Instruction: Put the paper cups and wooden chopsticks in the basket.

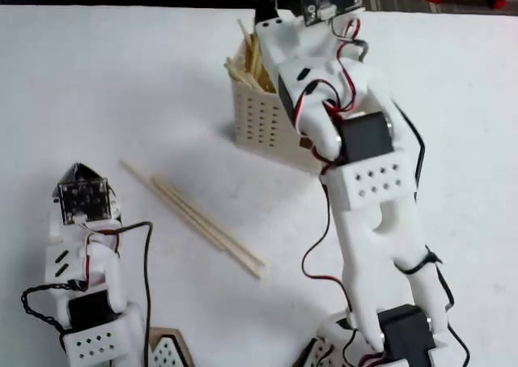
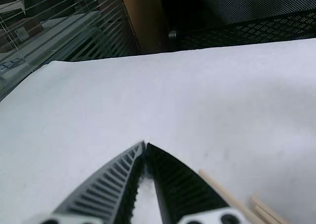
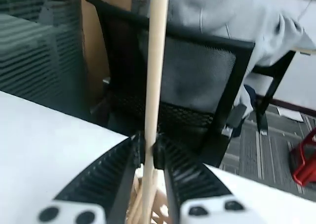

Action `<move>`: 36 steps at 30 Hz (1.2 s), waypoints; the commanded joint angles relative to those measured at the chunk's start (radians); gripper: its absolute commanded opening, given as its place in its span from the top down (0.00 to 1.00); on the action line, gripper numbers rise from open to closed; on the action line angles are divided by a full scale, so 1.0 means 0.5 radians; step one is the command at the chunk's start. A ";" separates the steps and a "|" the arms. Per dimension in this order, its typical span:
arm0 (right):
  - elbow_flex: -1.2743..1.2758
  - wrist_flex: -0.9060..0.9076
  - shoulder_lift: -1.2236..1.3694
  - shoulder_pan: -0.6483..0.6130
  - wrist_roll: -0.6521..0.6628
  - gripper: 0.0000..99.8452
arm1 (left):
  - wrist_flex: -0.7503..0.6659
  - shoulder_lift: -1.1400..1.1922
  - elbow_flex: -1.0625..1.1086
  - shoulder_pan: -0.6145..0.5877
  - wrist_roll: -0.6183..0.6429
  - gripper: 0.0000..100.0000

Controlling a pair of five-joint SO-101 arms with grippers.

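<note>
Right pincer point(image 3: 149, 149): clamped on a single wooden chopstick, one dark ribbed finger pressing it from each side.
Held chopstick point(image 3: 156, 75): upright in the grip; it rises well above the fingertips, and its lower part runs down between the fingers toward the basket.
Right arm point(image 1: 364, 164): stretched from the near edge across the worktop, with its wrist over the basket's far side.
Basket point(image 1: 259, 120): white with perforated walls, standing on the worktop towards the far side, partly covered by the right arm.
Chopsticks in the basket point(image 1: 249, 59): several stand in it, leaning outward, with their ends sticking up past the rim.
Loose chopsticks point(image 1: 198, 217): a few lie flat on the worktop in a loose diagonal bunch, between the left arm and the basket and well apart from the basket. Their ends also show just beside the left pincer in its wrist view.
Left pincer point(image 2: 145, 146): fingertips together with nothing between them, pointing across bare worktop and low over it.
Left arm point(image 1: 89, 286): at the near left corner, apart from the basket.
Worktop point(image 1: 121, 83): a plain white surface.
Mesh chair point(image 3: 197, 75): black, standing behind the worktop's far edge.
</note>
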 commanded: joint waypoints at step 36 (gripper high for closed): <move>1.534 0.891 -0.766 -1.094 -0.018 0.81 | -0.040 -0.032 -0.006 -0.002 0.000 0.97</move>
